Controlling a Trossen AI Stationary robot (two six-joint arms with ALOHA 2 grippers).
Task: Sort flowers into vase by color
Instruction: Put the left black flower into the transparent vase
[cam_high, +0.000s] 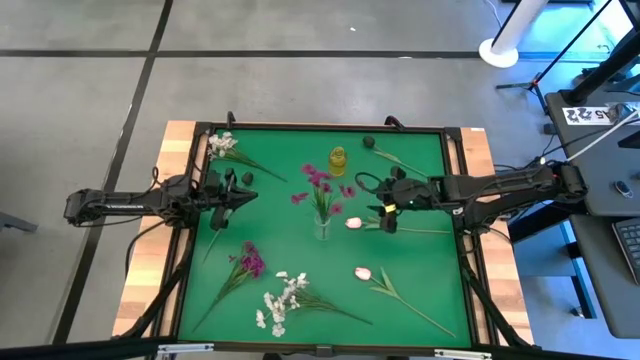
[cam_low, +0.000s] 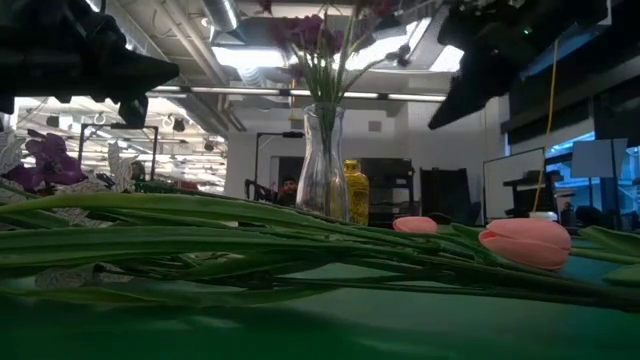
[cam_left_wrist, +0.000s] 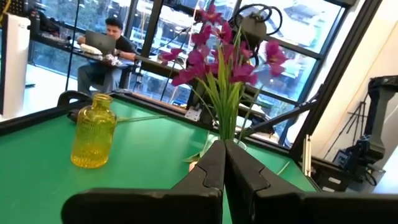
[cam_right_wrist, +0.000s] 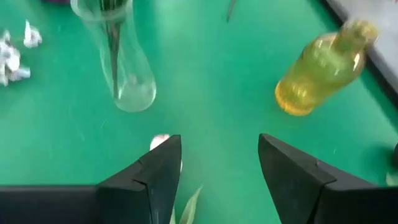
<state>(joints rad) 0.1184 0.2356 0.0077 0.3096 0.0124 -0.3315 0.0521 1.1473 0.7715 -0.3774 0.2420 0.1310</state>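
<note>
The table top (cam_high: 420, 290) is a matt green, felt-like mat inside a dark frame, with pale bare wood (cam_high: 140, 290) showing at its nine o'clock edge. The vase (cam_right_wrist: 121, 65) is clear, glossy glass; the yellow bottle (cam_left_wrist: 93, 132) is ribbed, shiny glass. Both grippers' fingers (cam_right_wrist: 158, 171) look like matt black plastic.

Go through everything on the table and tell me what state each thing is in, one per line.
Clear glass vase: upright, holding magenta flowers.
Yellow bottle: upright, empty.
Magenta sprig: lying on the mat.
White sprigs: lying flat.
Pink tulips: lying flat.
Left gripper: shut, empty.
Right gripper: open, over a tulip bud.
</note>
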